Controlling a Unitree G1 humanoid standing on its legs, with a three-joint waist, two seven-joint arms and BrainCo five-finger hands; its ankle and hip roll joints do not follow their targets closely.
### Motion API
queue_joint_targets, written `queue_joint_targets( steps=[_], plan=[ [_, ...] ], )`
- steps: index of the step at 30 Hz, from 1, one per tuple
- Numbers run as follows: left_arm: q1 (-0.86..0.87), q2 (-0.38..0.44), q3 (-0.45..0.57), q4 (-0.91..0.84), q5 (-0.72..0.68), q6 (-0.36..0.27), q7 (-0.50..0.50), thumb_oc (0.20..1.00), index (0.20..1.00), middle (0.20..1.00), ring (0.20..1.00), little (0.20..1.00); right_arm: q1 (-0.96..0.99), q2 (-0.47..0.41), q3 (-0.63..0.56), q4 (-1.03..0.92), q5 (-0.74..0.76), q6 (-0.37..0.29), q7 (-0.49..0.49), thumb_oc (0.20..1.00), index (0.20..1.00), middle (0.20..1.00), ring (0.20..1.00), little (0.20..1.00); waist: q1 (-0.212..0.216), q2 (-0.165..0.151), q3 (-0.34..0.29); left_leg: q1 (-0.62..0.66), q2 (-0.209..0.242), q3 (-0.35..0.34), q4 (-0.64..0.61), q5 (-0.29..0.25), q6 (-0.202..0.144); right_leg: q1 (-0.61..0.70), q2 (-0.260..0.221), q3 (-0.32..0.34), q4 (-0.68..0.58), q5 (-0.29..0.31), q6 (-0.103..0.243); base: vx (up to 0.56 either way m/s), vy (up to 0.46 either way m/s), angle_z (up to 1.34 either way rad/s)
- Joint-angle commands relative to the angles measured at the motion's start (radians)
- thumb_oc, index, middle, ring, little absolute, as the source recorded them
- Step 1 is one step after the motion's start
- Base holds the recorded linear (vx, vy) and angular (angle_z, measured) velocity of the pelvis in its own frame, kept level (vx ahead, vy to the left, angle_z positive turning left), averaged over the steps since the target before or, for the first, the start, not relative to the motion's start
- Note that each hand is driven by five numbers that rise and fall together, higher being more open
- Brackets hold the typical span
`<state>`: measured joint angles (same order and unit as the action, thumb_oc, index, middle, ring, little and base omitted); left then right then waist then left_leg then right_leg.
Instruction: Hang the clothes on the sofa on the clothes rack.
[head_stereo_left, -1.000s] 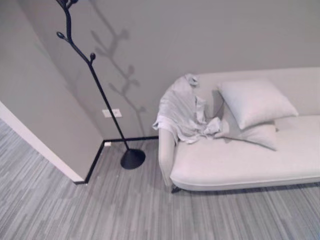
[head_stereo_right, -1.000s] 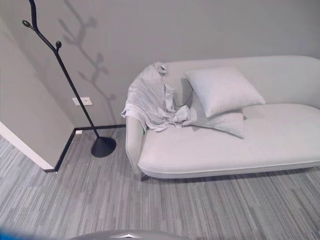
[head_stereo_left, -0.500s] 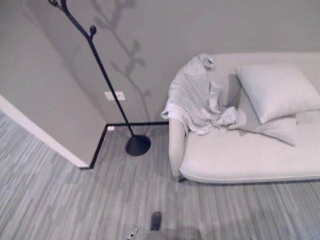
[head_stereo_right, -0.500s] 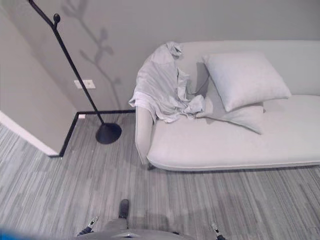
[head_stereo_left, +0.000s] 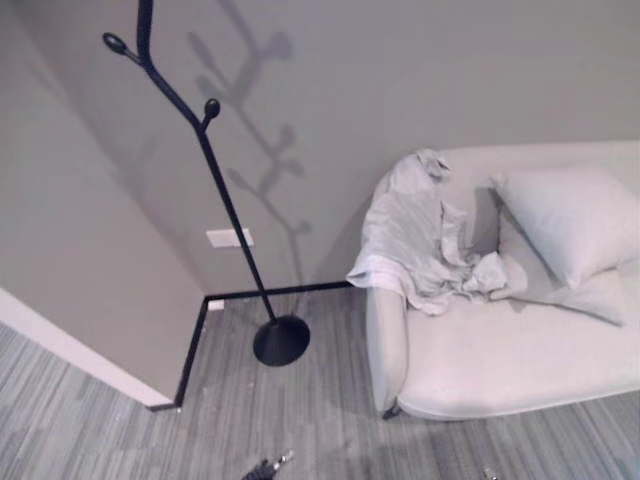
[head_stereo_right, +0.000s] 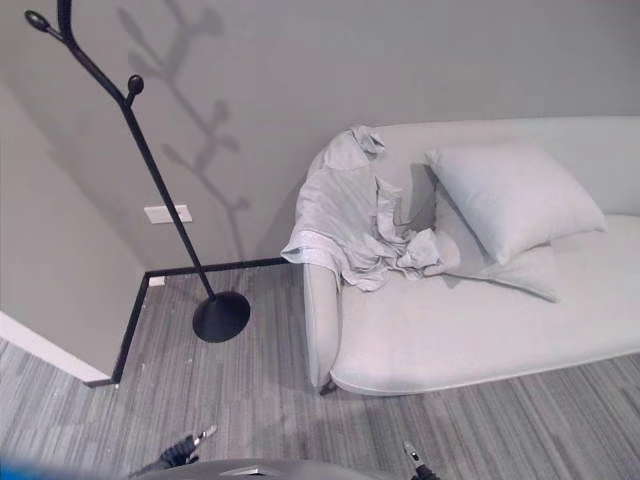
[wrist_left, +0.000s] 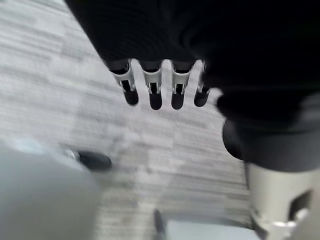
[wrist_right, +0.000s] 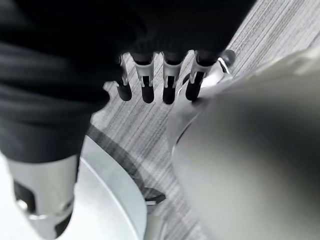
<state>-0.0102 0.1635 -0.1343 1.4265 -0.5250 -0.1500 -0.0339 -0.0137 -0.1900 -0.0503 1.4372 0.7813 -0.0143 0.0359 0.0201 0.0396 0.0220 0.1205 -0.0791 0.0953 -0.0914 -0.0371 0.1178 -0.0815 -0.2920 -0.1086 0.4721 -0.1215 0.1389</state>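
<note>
Clothes (head_stereo_right: 345, 222) draped lengthwise over sofa (head_stereo_right: 480, 330) arm; both hands relaxed, holding nothing.

A grey striped floor (head_stereo_right: 250, 400) is seen, with a pale sofa (head_stereo_right: 480, 340) set on it at the right against the far wall. A crumpled grey garment (head_stereo_right: 345, 225) is draped over the sofa's left armrest and spills onto the seat. Two pale cushions (head_stereo_right: 510, 200) are stacked to its right. Left of the sofa, the round base of a black clothes rack (head_stereo_right: 220, 315) is planted on the floor.
</note>
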Motion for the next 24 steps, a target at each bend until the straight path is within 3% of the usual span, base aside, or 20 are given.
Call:
queue_joint_targets(
  steps=[1, 2, 3, 4, 5, 8, 15, 18, 19, 22, 24],
  plan=[
    [-0.019, 0.011, 0.060, 0.023, 0.047, -0.008, -0.004, 1.000, 1.000, 1.000, 1.000, 1.000, -0.056, 0.022, 0.021, 0.017, -0.027, -0.011, 0.013, 1.000, 1.000, 1.000, 1.000, 1.000, -0.026, -0.024, 0.032, -0.072, 0.077, -0.066, 0.004, 0.015, -0.090, 0.031, 0.112, -0.019, -0.280, 0.144, -0.038, 0.09, -0.020, -0.34],
    [-0.019, 0.011, 0.060, 0.023, 0.047, -0.008, -0.004, 1.000, 1.000, 1.000, 1.000, 1.000, -0.056, 0.022, 0.021, 0.017, -0.027, -0.011, 0.013, 1.000, 1.000, 1.000, 1.000, 1.000, -0.026, -0.024, 0.032, -0.072, 0.077, -0.066, 0.004, 0.015, -0.090, 0.031, 0.112, -0.019, -0.280, 0.144, -0.038, 0.18, -0.042, -0.08],
    [-0.021, 0.007, 0.049, 0.022, 0.057, -0.008, 0.003, 1.000, 1.000, 1.000, 1.000, 1.000, -0.061, 0.019, 0.033, 0.015, -0.017, -0.017, 0.010, 1.000, 1.000, 1.000, 1.000, 1.000, -0.049, -0.036, 0.050, -0.035, 0.060, -0.073, 0.004, -0.003, -0.091, -0.016, 0.190, 0.008, -0.388, 0.165, -0.026, 0.15, -0.030, -0.05],
    [-0.021, 0.006, 0.049, 0.022, 0.058, -0.008, 0.003, 1.000, 1.000, 1.000, 1.000, 1.000, -0.061, 0.019, 0.033, 0.015, -0.017, -0.017, 0.010, 1.000, 1.000, 1.000, 1.000, 1.000, -0.049, -0.035, 0.054, -0.030, 0.062, -0.073, 0.004, -0.005, -0.091, -0.010, 0.192, 0.007, -0.391, 0.166, -0.027, 0.24, -0.065, -0.10],
    [-0.022, 0.000, 0.039, 0.018, 0.060, -0.013, 0.005, 1.000, 1.000, 1.000, 1.000, 1.000, -0.061, 0.021, 0.041, 0.016, -0.006, -0.016, 0.013, 1.000, 1.000, 1.000, 1.000, 1.000, -0.059, -0.045, 0.056, -0.014, 0.054, -0.085, 0.004, -0.013, -0.091, -0.024, 0.230, 0.058, -0.424, 0.183, -0.025, 0.10, -0.036, -0.04],
    [-0.023, -0.005, 0.031, 0.013, 0.064, -0.017, 0.003, 1.000, 1.000, 1.000, 1.000, 1.000, -0.053, 0.025, 0.050, 0.015, 0.000, -0.015, 0.016, 1.000, 1.000, 1.000, 1.000, 1.000, -0.061, -0.055, 0.055, 0.001, 0.047, -0.094, 0.004, -0.022, -0.091, -0.003, 0.252, 0.105, -0.445, 0.185, -0.036, 0.14, -0.076, 0.16],
    [-0.013, -0.033, 0.027, 0.003, 0.066, -0.021, 0.005, 1.000, 1.000, 1.000, 1.000, 1.000, -0.035, 0.014, 0.072, 0.009, -0.030, -0.021, 0.015, 1.000, 1.000, 1.000, 1.000, 1.000, -0.048, -0.071, 0.013, 0.050, 0.071, -0.121, 0.011, -0.055, -0.112, 0.091, 0.268, 0.096, -0.500, 0.172, -0.063, 0.17, -0.128, 0.27],
    [-0.016, -0.038, 0.012, -0.013, 0.070, -0.021, 0.010, 1.000, 1.000, 1.000, 1.000, 1.000, -0.056, -0.002, 0.119, -0.067, -0.096, -0.055, -0.001, 1.000, 1.000, 1.000, 1.000, 1.000, -0.037, -0.088, 0.016, 0.029, 0.087, -0.129, 0.101, -0.089, -0.131, 0.124, 0.276, 0.077, -0.508, 0.149, -0.077, 0.08, -0.151, 0.18],
    [-0.021, -0.036, 0.011, -0.045, 0.055, -0.026, 0.016, 1.000, 1.000, 1.000, 1.000, 1.000, -0.070, -0.021, 0.155, -0.162, -0.175, -0.078, -0.028, 1.000, 1.000, 1.000, 1.000, 1.000, -0.032, -0.099, 0.034, -0.030, 0.074, -0.135, 0.230, -0.093, -0.148, 0.132, 0.273, 0.068, -0.503, 0.140, -0.088, -0.03, -0.083, 0.23],
    [-0.017, -0.041, 0.019, -0.096, 0.025, -0.035, 0.026, 1.000, 1.000, 1.000, 1.000, 1.000, -0.079, -0.059, 0.194, -0.351, -0.271, -0.102, -0.073, 1.000, 1.000, 1.000, 1.000, 1.000, -0.024, -0.108, 0.066, -0.118, 0.062, -0.144, 0.368, -0.054, -0.163, 0.147, 0.268, 0.067, -0.505, 0.131, -0.100, -0.03, -0.046, 0.24],
    [-0.015, -0.044, 0.027, -0.119, 0.000, -0.039, 0.028, 1.000, 1.000, 1.000, 1.000, 1.000, -0.080, -0.075, 0.201, -0.404, -0.298, -0.104, -0.084, 1.000, 1.000, 1.000, 1.000, 1.000, -0.023, -0.111, 0.072, -0.146, 0.072, -0.141, 0.361, -0.044, -0.165, 0.153, 0.261, 0.065, -0.509, 0.126, -0.099, 0.02, 0.009, -0.04]
  ],
)
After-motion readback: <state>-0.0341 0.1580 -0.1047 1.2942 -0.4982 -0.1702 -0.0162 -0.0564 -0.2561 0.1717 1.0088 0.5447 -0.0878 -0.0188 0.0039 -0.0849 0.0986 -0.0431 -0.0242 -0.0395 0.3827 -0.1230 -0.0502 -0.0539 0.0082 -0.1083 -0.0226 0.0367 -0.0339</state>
